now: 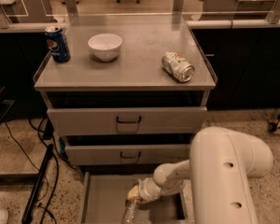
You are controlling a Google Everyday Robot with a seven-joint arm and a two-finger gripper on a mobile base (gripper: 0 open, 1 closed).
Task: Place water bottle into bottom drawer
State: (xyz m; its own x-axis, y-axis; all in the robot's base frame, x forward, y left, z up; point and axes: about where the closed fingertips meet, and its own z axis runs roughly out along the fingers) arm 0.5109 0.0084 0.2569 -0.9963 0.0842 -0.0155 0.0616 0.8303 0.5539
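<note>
The bottom drawer [102, 196] is pulled out at the foot of the grey cabinet, showing its flat grey floor. My gripper [134, 195] reaches into it from the right, at the end of the white arm [224, 171]. It is shut on the top of the water bottle [129, 213]. The clear slim bottle hangs below the gripper over the drawer's front part, and its lower end is cut off by the frame's bottom edge.
On the cabinet top stand a blue Pepsi can [57, 43] and a white bowl [105, 46], while a silver can [178, 66] lies on its side. The two upper drawers [128, 120] are closed. Black cables and a stand [37, 190] are on the floor at left.
</note>
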